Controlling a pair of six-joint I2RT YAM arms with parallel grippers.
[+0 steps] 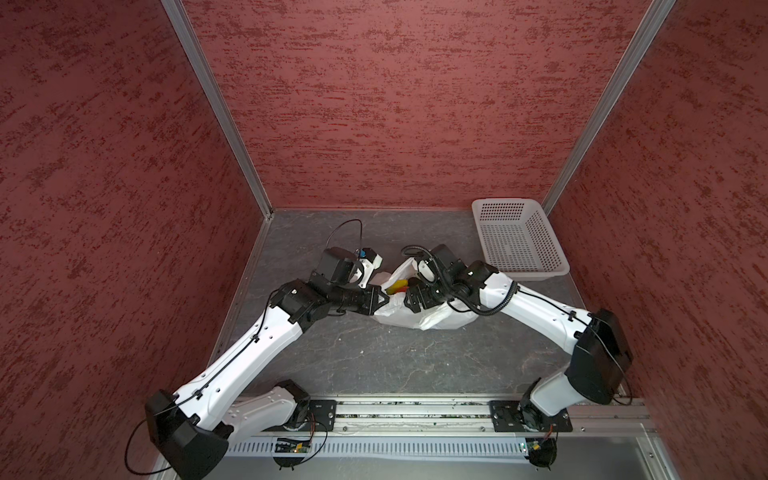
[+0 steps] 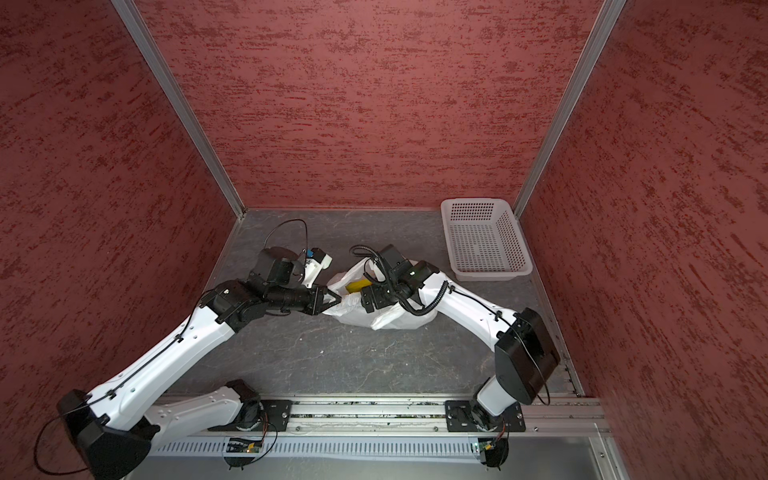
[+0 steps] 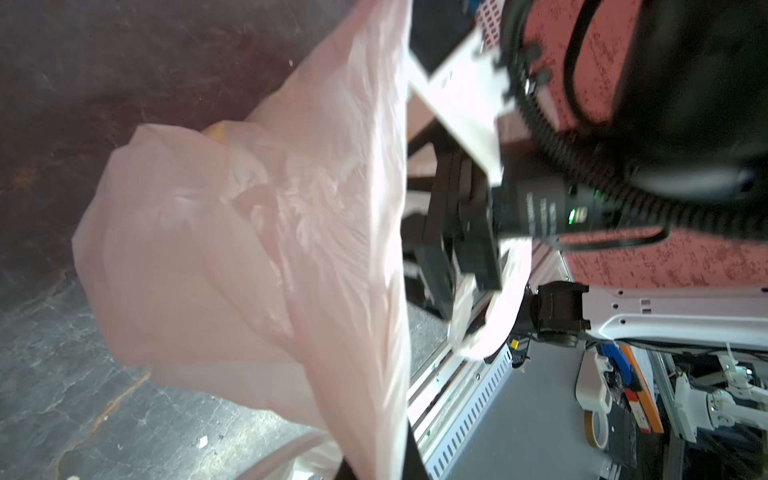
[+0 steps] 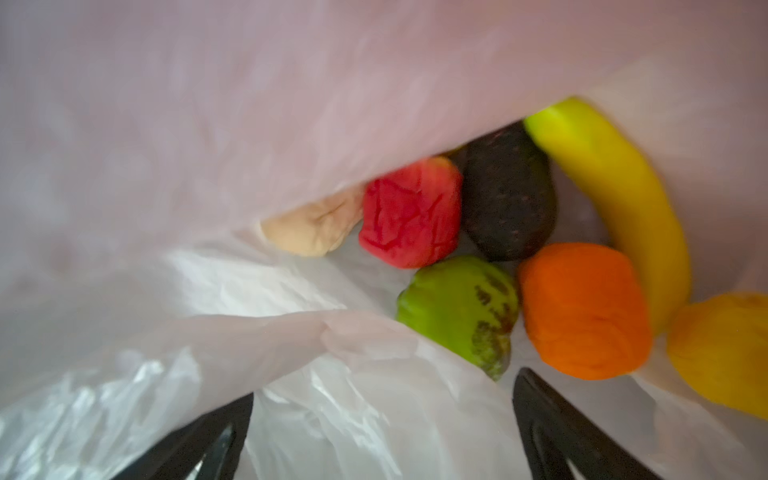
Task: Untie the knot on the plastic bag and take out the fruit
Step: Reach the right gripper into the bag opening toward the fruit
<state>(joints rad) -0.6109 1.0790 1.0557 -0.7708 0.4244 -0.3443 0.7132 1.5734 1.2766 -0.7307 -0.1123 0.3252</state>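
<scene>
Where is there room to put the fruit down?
The white basket in the far right corner is empty. The grey table is bare between the plastic bag and the front rail. It is crowded at the bag's mouth, where the left pincer and the right pincer meet.

crinkly wht plastic bag (image 1: 432, 322), mouth open, asstd fruit (image 4: 582, 309) inside
</scene>
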